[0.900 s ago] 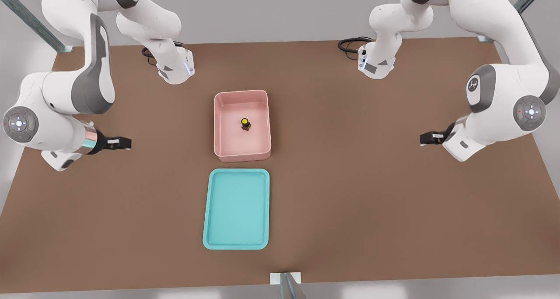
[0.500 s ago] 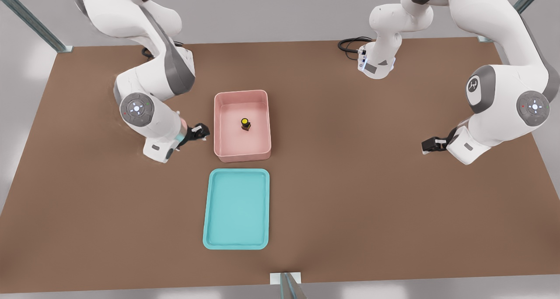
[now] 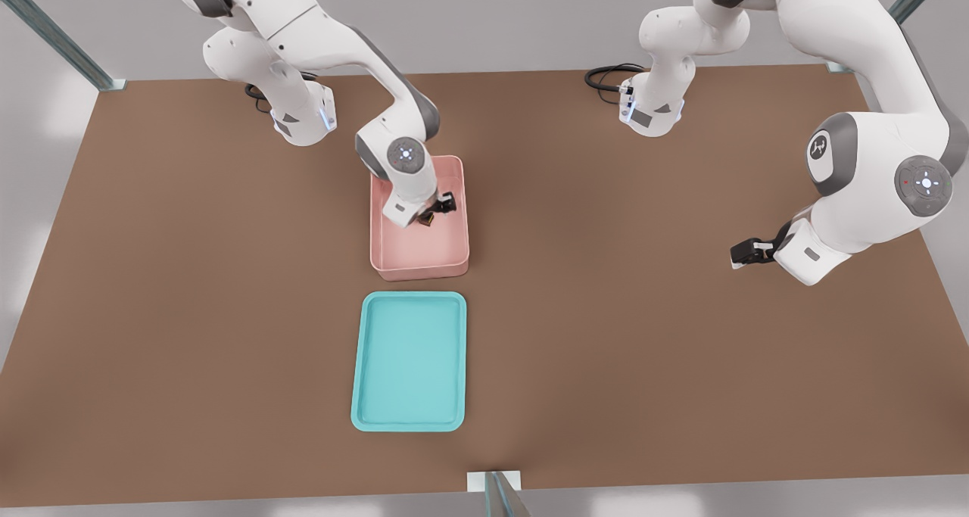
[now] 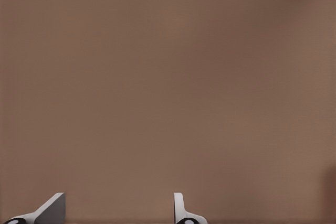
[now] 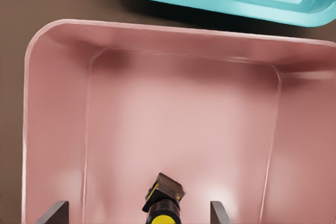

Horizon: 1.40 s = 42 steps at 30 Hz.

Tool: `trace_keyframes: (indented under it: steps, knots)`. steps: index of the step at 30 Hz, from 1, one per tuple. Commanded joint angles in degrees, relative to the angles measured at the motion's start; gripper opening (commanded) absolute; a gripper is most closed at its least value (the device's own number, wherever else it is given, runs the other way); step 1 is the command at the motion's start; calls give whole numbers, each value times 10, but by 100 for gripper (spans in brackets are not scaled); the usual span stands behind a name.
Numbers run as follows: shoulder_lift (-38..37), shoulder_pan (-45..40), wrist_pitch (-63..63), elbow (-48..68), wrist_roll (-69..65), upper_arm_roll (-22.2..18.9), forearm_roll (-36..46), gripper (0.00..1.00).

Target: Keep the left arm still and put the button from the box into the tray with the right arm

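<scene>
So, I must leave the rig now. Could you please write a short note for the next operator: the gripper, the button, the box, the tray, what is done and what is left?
Gripper: open, above the button, not yet lowered around it; not closed on it.
Button: on the box floor, not yet lifted.
Box: on the table, next to one short end of the tray.
Tray: nothing in it.
Done: bringing the gripper over the button.
Left: lower to the button, close on it, lift it over the box wall, set it in the tray, release.
</scene>
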Motion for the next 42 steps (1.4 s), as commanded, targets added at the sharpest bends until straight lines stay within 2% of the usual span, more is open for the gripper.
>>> trace_keyframes:
  steps: [1, 6, 9, 12, 22, 42]
  knots:
    - [-1, 3, 126, -25, 243, -2, 1, 100]
    - [-10, 15, 143, -49, 245, 5, 1, 100]
    - [-8, 18, 218, -85, 247, 15, 1, 100]
    - [-11, 18, 220, -97, 240, 15, -1, 100]
    - [-19, 19, 348, -186, 182, -5, -9, 100]
    - [13, 26, 418, -219, 185, 3, -8, 100]
